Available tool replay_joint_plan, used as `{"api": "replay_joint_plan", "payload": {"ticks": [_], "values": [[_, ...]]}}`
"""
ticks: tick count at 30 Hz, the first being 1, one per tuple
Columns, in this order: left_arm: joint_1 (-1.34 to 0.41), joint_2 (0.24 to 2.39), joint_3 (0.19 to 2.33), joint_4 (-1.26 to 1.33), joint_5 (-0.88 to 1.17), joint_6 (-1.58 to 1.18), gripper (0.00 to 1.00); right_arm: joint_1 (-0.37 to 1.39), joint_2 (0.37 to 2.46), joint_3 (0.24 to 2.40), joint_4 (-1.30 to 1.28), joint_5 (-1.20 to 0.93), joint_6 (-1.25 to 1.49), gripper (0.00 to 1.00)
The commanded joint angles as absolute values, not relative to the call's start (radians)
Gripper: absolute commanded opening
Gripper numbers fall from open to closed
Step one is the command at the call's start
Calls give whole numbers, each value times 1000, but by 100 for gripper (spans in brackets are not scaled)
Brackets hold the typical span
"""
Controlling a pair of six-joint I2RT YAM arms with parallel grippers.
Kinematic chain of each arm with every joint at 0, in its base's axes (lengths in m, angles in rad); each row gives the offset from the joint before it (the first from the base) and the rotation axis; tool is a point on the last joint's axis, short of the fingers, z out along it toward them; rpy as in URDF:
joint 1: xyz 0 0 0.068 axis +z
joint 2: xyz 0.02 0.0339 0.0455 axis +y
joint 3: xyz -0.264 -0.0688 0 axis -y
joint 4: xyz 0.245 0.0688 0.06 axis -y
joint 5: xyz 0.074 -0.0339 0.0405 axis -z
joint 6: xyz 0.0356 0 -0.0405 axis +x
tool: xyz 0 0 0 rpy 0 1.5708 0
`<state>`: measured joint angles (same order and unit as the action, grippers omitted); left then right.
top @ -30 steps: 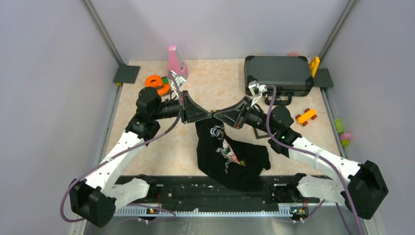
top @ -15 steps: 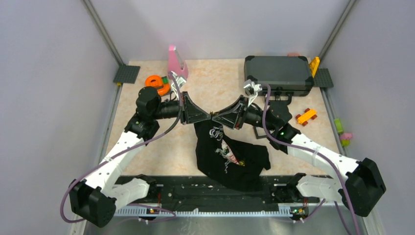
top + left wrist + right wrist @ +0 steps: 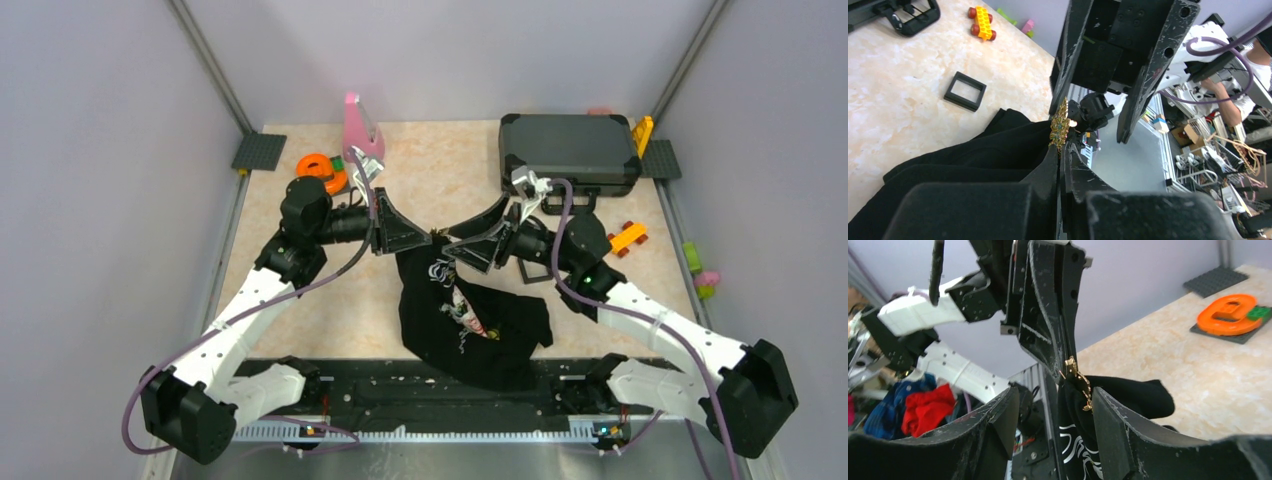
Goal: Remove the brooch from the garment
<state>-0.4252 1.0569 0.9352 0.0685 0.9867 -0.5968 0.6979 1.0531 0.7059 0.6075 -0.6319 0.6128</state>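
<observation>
The left gripper (image 3: pixel 1060 159) is clenched on a fold of the garment (image 3: pixel 470 330). It holds that edge up off the table (image 3: pixel 430 170), and the rest of the shirt lies crumpled below. The brooch (image 3: pixel 1059 124) stands at the raised fold, just beyond the left fingertips. It is gold and narrow and pinned into the black cloth. The right gripper (image 3: pixel 1054 395) faces it with jaws parted, one finger on each side of the brooch. Neither finger touches it, and the gripper holds nothing.

The step in hand looks to be the grasp on the brooch itself. To do it well, the right gripper should advance until the ornament sits squarely between the pads. It should then close on metal only, clear of the cloth and of the left fingertips, which are very near. The brooch is thin and shows edge-on, so the pads should meet its flat faces. If they catch its edges, it may twist out.

The left hold needs to be firm through the pull, so that the cloth acts as a taut anchor. The pull should run along the pin and away from the left gripper, not sideways, to spare the fabric. How the pin fastens behind the cloth I cannot tell from these views, so a gentle first tug seems wise.
</observation>
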Motion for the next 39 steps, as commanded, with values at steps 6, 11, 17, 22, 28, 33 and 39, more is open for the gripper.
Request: {"api": "replay_joint_plan", "payload": {"ticks": [6, 11, 17, 22, 28, 33, 39], "values": [[-422, 1053, 979, 84, 974, -568, 0, 663, 960, 647, 709, -456, 582, 43], [-422, 1056, 978, 100, 1003, -583, 0, 663, 1009, 701, 661, -508, 521, 44], [-422, 1058, 977, 152, 1055, -632, 0, 663, 1061, 718, 717, -595, 501, 47], [-423, 1073, 982, 164, 1098, -649, 0, 662, 1081, 723, 750, -602, 514, 41], [-423, 1088, 987, 165, 1117, -648, 0, 664, 1095, 716, 803, -647, 532, 30], [-423, 1098, 998, 170, 1118, -653, 0, 664, 1102, 720, 792, -681, 514, 0], [-420, 1080, 966, 138, 1034, -628, 65, 664, 1039, 703, 675, -522, 425, 0]]}}
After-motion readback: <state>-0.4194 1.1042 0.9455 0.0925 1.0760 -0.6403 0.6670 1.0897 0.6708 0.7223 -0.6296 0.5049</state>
